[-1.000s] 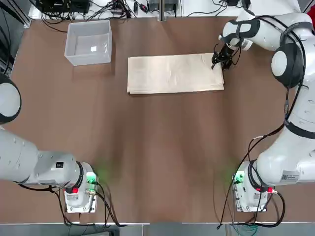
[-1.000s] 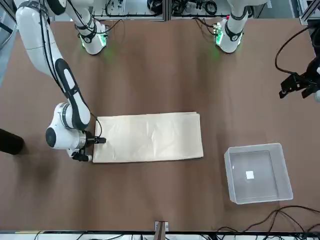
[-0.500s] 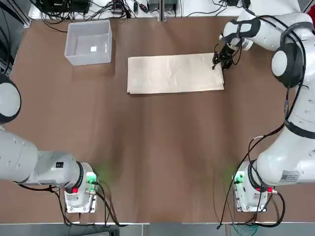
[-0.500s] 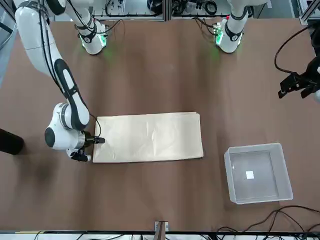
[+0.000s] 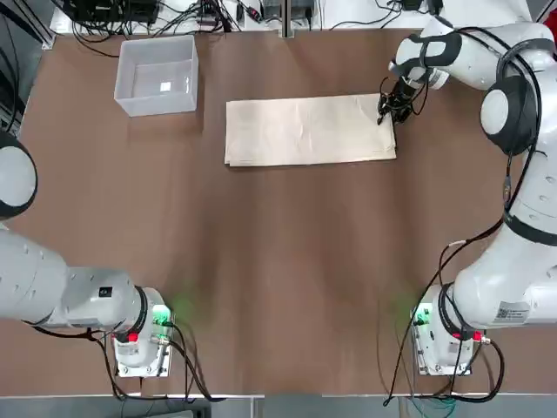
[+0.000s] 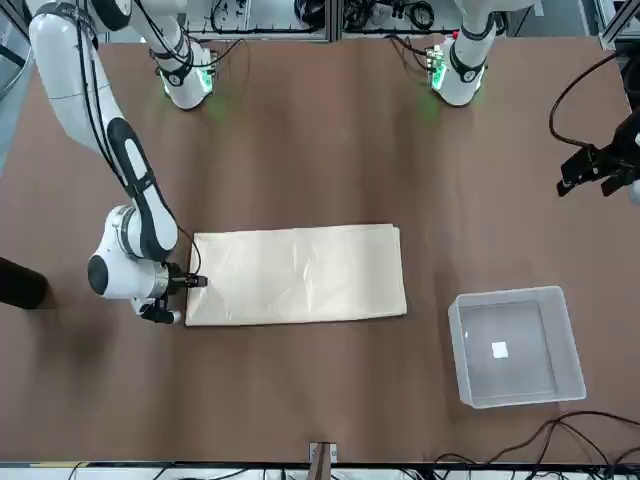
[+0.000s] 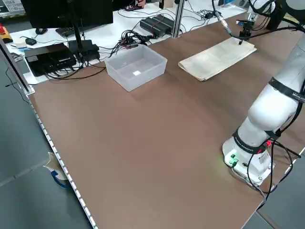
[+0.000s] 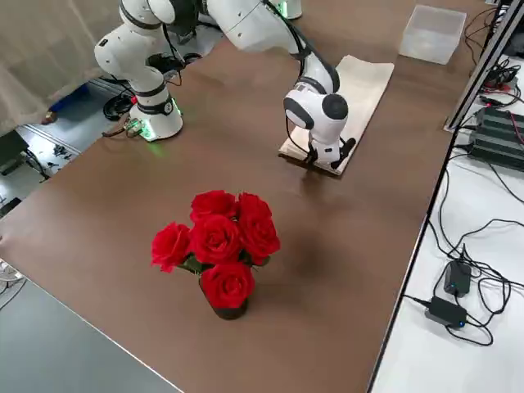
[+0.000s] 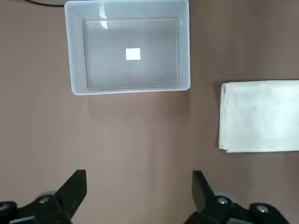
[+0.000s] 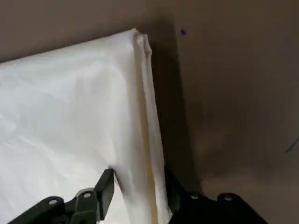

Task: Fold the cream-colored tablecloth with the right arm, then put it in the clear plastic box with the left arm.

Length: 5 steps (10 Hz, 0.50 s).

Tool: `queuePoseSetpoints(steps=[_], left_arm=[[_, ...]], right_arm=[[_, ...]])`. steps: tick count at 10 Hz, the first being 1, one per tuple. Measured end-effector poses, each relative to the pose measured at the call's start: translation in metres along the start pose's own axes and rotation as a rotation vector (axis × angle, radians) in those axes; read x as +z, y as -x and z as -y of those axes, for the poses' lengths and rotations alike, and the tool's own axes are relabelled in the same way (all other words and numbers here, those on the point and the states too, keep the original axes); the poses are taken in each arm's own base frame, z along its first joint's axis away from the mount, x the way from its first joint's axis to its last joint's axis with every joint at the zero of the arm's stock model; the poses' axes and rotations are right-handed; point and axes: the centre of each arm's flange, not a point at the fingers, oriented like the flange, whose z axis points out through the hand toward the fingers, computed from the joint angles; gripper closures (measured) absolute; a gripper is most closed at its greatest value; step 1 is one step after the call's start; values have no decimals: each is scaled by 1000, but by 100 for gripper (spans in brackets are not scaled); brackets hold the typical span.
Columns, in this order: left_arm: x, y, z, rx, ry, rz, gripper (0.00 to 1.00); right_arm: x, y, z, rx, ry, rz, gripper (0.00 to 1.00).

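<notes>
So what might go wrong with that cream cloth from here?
The right gripper straddles the edge of the cream cloth, whose layers lie loosely stacked. It might catch only the upper layers, so the fold could open or come out crooked.

The cloth is also wider than the plastic box, so unless it is folded smaller, it may hang over the rim. The left gripper, open near the box, would probably struggle to tuck it in.

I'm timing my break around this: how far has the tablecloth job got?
Folding looks partly done: the cream tablecloth lies in a layered strip. In hand: the right gripper straddles its edge. Left: any further fold, then boxing; the clear plastic box is empty.
</notes>
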Motion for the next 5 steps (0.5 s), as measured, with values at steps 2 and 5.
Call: queuePoseSetpoints(steps=[2,5], left_arm=[[1,0,0,0,0,2,0],[3,0,0,0,0,6,0]], right_arm=[[0,0,-1,-11,0,0,51],[-2,-1,-1,-29,-1,-3,56]])
